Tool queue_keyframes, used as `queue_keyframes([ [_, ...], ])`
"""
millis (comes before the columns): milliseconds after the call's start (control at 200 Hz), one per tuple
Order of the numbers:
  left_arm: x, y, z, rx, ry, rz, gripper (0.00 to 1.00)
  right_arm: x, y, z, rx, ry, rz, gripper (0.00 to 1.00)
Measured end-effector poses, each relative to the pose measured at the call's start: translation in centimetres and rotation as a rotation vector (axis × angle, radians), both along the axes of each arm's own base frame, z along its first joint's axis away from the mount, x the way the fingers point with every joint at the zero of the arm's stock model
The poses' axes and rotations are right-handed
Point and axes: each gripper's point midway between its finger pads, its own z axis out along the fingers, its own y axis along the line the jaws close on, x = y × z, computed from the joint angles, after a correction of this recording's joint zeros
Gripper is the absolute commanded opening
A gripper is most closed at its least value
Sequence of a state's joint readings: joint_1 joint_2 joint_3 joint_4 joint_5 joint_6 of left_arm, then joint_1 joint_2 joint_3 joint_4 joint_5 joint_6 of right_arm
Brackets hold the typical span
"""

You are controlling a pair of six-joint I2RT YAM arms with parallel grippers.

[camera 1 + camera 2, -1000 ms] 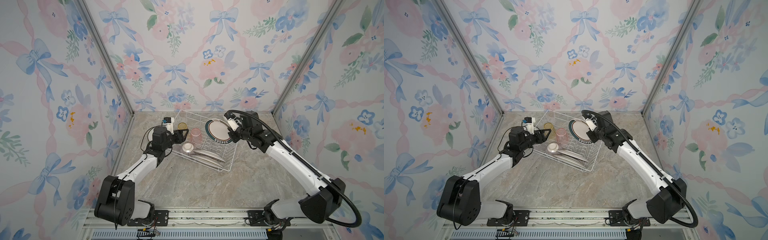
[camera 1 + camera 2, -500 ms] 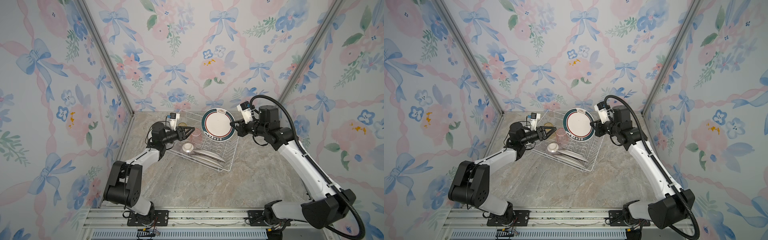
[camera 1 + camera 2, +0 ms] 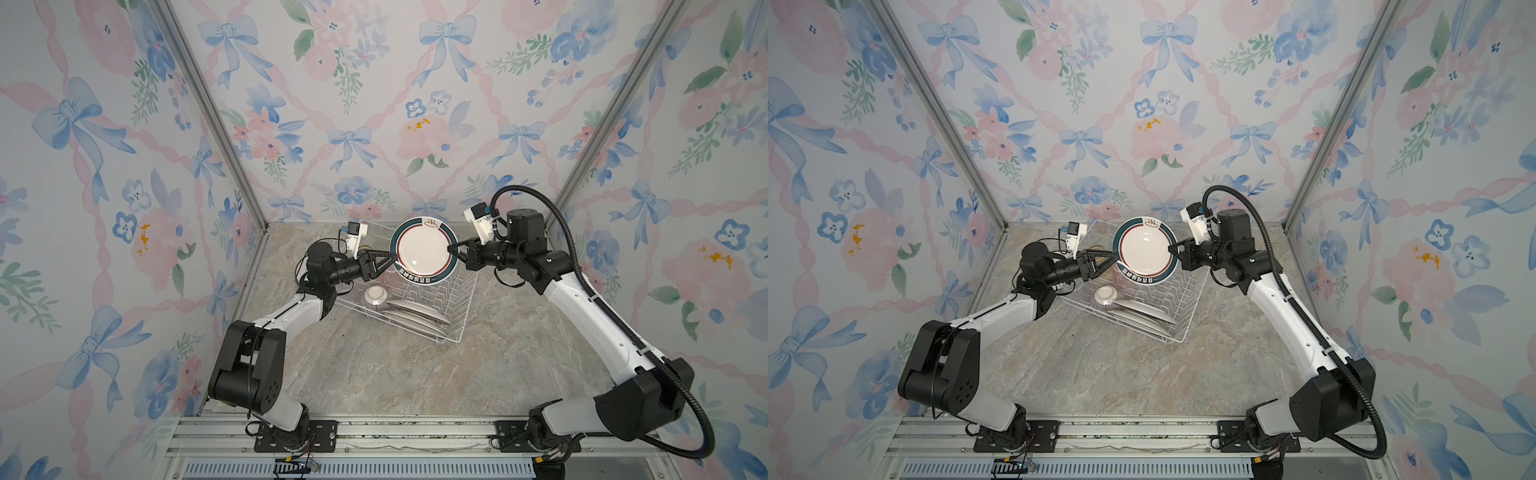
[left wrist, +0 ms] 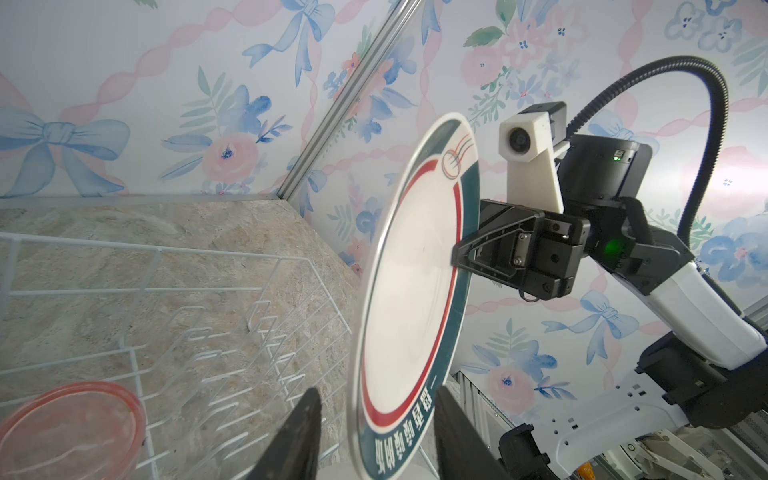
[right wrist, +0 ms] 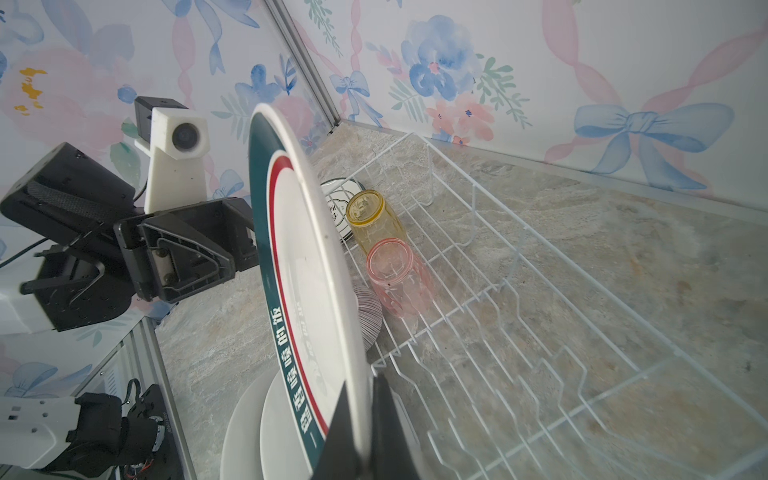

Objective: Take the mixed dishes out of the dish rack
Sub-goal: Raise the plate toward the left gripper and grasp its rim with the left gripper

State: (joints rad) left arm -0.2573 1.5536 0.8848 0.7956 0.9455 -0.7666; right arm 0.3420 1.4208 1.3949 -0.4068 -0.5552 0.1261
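Note:
A green-rimmed white plate [image 3: 424, 253] [image 3: 1146, 251] stands on edge in the air above the white wire dish rack [image 3: 467, 299] [image 3: 1187, 320]. My right gripper [image 3: 451, 249] [image 5: 365, 382] is shut on the plate's [image 5: 307, 266] right rim. My left gripper [image 3: 392, 258] [image 4: 376, 392] is open, its jaws straddling the plate's [image 4: 411, 291] left rim with a gap on each side. Inside the rack lie two white plates [image 3: 415, 316], a ribbed bowl [image 5: 368, 311], a pink tumbler [image 5: 395, 274] and a yellow tumbler [image 5: 370, 216].
Another plate [image 5: 336, 199] leans behind the yellow tumbler. The rack sits at the back of a marble tabletop [image 3: 395, 374], close to the flowered back wall. Slanted aluminium corner posts [image 3: 216, 124] stand at both sides. A metal rail [image 3: 374, 432] runs along the front.
The right gripper has raised the plate out of the rack and turned it face-on. The left gripper has swung right to the plate's left rim, its jaws narrowing.

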Motion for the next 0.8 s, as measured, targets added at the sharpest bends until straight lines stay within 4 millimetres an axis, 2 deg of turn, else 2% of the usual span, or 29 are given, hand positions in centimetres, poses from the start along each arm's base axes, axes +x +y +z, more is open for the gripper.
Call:
queue_keyframes([
  [90, 0.0, -0.2, -0.1, 0.000, 0.001, -0.007, 0.41, -0.2, 0.7, -0.2, 0.007, 0.007, 0.021, 0.00],
  [330, -0.1, -0.4, -0.1, -0.002, 0.002, -0.014, 0.28, -0.2, 2.6, -1.6, 0.018, 0.049, 0.069, 0.00],
  [460, 0.1, -0.3, -0.1, -0.002, 0.002, -0.004, 0.18, -0.3, 3.2, -1.5, 0.026, 0.046, 0.086, 0.00],
  [520, 0.1, -0.3, -0.1, -0.003, 0.005, -0.001, 0.17, -0.3, 3.4, -1.3, 0.029, 0.043, 0.093, 0.00],
  [545, 0.1, -0.3, -0.1, -0.003, 0.004, -0.001, 0.13, -0.3, 3.4, -1.3, 0.030, 0.042, 0.094, 0.00],
  [635, 0.1, -0.3, 0.0, -0.007, 0.002, -0.002, 0.11, -0.2, 3.5, -1.1, 0.032, 0.040, 0.098, 0.00],
  [675, 0.1, -0.2, 0.1, -0.009, 0.002, -0.002, 0.11, -0.2, 3.5, -1.1, 0.033, 0.040, 0.098, 0.03],
  [700, 0.1, -0.2, 0.1, -0.009, 0.004, -0.002, 0.07, -0.2, 3.5, -1.1, 0.034, 0.039, 0.098, 0.06],
  [745, 0.1, -0.2, 0.1, -0.012, 0.009, -0.003, 0.06, -0.2, 3.6, -1.2, 0.035, 0.043, 0.100, 0.15],
  [800, 0.1, -0.2, 0.1, -0.012, 0.010, -0.003, 0.06, 0.0, 3.5, -1.3, 0.030, 0.041, 0.094, 0.22],
])
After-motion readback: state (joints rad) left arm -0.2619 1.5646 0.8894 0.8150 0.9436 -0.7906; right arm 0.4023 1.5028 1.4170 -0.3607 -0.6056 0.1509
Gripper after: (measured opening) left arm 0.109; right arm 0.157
